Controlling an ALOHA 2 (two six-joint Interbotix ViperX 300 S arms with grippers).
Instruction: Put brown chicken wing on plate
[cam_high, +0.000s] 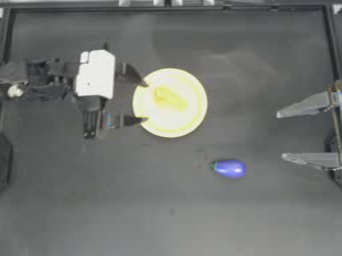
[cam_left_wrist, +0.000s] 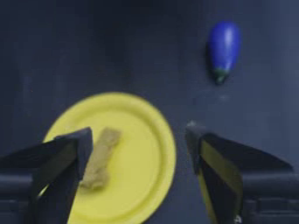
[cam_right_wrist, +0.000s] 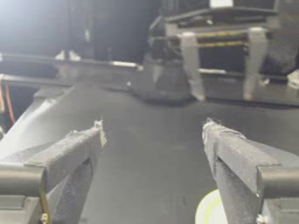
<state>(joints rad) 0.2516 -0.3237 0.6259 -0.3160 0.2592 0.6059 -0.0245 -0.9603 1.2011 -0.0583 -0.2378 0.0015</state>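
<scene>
The brown chicken wing lies on the yellow plate near the table's middle; the left wrist view shows the wing as a lumpy tan piece resting flat on the plate. My left gripper stands open at the plate's left rim, its fingertips apart on either side of the rim and nothing held between them. My right gripper is open at the right edge of the table, far from the plate.
A blue-purple eggplant toy lies on the table below and right of the plate, also seen as the eggplant in the left wrist view. A corner of the plate shows in the right wrist view.
</scene>
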